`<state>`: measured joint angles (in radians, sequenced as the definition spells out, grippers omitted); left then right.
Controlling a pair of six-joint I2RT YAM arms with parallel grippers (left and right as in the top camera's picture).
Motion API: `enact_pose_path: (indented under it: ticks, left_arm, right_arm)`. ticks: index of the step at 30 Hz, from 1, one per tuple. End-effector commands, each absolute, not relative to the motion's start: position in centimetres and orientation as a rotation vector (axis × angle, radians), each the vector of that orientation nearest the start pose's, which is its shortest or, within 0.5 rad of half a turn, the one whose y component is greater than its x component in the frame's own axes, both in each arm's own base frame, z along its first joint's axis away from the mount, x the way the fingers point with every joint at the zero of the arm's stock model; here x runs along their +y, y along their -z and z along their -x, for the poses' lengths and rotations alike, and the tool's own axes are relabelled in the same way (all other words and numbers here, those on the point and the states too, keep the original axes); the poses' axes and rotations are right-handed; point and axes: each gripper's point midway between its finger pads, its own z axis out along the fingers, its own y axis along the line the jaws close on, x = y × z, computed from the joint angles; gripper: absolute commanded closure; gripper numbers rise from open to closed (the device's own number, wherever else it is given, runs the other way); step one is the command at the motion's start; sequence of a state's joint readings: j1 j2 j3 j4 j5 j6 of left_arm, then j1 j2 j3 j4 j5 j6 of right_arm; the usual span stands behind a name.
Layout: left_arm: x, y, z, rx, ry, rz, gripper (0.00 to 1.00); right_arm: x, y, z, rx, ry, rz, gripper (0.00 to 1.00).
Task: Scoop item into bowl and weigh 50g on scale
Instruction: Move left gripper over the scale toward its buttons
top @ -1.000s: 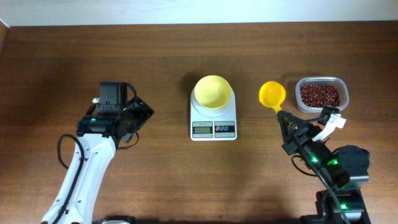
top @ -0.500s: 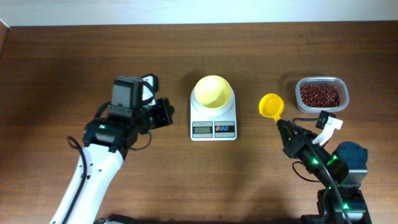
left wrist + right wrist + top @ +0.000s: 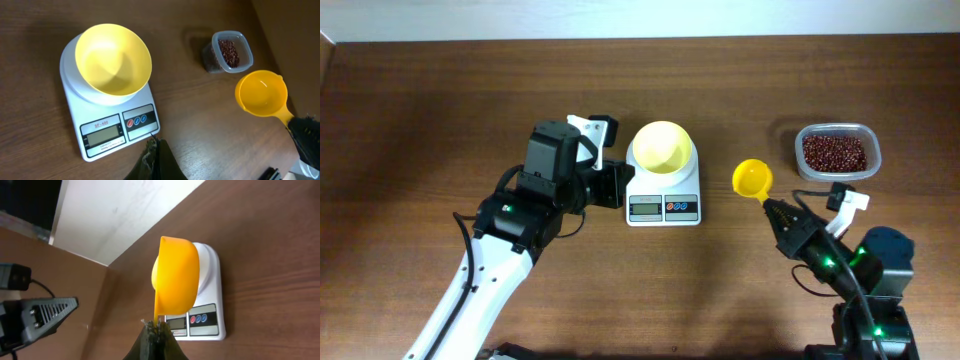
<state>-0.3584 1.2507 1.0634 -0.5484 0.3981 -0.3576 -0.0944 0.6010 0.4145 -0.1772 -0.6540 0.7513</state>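
Note:
The pale-yellow bowl (image 3: 663, 148) (image 3: 112, 60) stands empty on the white scale (image 3: 663, 209) (image 3: 107, 135). Dark red-brown beans (image 3: 835, 152) (image 3: 228, 50) fill a clear tub at the right. My right gripper (image 3: 775, 208) (image 3: 155, 325) is shut on the handle of an empty yellow scoop (image 3: 752, 178) (image 3: 175, 277), held between the scale and the tub. My left gripper (image 3: 620, 187) (image 3: 152, 145) is shut on nothing. It hovers just off the scale's left side, with its tips near the button panel in the left wrist view.
The clear tub (image 3: 868, 150) sits near the table's right edge. A pale wall runs along the far edge of the table. My left arm (image 3: 510, 225) reaches in from the lower left.
My left arm has swung right, up to the scale, and its gripper has shut. My right gripper has carried the scoop slightly left and toward me, away from the tub.

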Motion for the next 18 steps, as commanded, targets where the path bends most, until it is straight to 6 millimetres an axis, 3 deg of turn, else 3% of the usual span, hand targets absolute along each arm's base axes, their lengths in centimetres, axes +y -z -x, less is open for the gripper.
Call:
enact_pose_path:
  ticks: [1, 5, 7, 10, 14, 18]
  left_arm:
    - [-20.8, -23.6, -30.1, 2.3, 0.827, -0.408, 1.0]
    - [-20.9, -21.3, -29.3, 2.367, 0.571, -0.444, 1.0]
    - [-22.2, -20.2, -28.7, 2.382, 0.499, -0.499, 1.0]
    - [-22.6, -17.6, -29.1, 2.424, 0.331, -0.525, 1.0]
    - [-23.3, -11.4, -30.4, 2.539, 0.19, -0.569, 1.0]
    - [-24.6, -7.7, -31.8, 2.567, 0.173, -0.578, 1.0]
  right_arm:
    - [6.6, -20.0, -25.8, 1.969, -1.051, -0.44, 0.96]
    - [4.5, -19.8, -26.1, 1.945, -1.002, -0.527, 0.96]
    - [4.5, -19.8, -26.1, 1.946, -1.003, -0.526, 0.96]
    - [4.4, -19.8, -26.1, 1.945, -0.999, -0.529, 0.96]
    - [4.3, -20.0, -26.3, 1.932, -0.989, -0.524, 0.96]
    - [4.2, -20.5, -26.5, 1.913, -0.984, -0.506, 0.96]
